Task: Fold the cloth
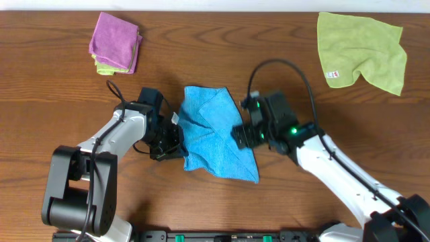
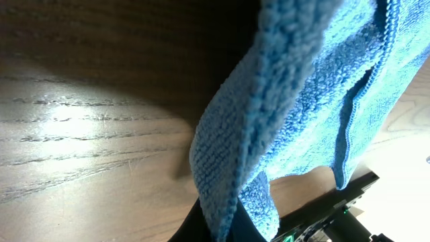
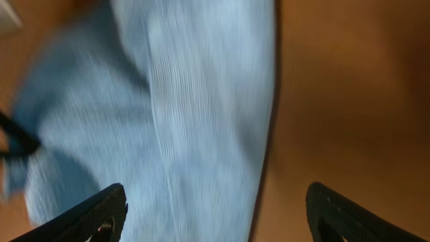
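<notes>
The sky-blue cloth (image 1: pixel 216 133) lies rumpled and partly doubled over at the middle of the table. My left gripper (image 1: pixel 176 143) is at its left edge, shut on a fold of the cloth (image 2: pixel 269 121), which hangs lifted from the jaws in the left wrist view. My right gripper (image 1: pixel 240 136) is at the cloth's right edge, open wide and empty; its view is blurred, with the cloth (image 3: pixel 175 121) under the left finger and bare wood under the right finger.
A folded purple cloth (image 1: pixel 115 42) on a yellow-green one lies at the back left. A yellow-green cloth with a white tag (image 1: pixel 363 50) lies at the back right. The table's front edge runs just below the arms.
</notes>
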### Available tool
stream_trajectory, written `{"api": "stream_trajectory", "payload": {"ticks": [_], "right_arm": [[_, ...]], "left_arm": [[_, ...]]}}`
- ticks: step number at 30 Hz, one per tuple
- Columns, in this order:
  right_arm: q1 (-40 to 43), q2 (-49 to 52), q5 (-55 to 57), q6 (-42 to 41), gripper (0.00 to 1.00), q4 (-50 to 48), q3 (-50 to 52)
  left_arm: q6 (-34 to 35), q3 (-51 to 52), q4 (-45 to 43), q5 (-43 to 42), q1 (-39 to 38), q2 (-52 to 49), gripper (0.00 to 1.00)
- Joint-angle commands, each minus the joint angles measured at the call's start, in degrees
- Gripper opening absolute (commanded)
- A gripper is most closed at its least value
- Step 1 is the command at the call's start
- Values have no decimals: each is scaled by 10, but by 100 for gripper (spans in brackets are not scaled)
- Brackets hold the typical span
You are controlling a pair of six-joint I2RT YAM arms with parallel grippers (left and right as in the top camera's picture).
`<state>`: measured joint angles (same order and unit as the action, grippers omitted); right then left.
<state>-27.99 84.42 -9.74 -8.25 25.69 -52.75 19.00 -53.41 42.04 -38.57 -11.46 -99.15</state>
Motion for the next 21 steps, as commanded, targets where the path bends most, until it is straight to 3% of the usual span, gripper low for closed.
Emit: {"api": "stream_trajectory", "payload": {"ticks": [1, 9, 12, 21], "right_arm": [[-5, 44, 33, 54, 84, 1, -54], [-32, 182, 1, 72, 83, -9, -153], [-54, 217, 1, 84, 75, -11, -183], [-91, 265, 2, 87, 72, -30, -202]], "left_arm": [[-12, -8, 4, 7, 2, 5, 6], [-12, -8, 3, 13, 2, 5, 6], [-12, -8, 4, 13, 2, 5, 6], [-12, -8, 4, 13, 2, 5, 6]]}}
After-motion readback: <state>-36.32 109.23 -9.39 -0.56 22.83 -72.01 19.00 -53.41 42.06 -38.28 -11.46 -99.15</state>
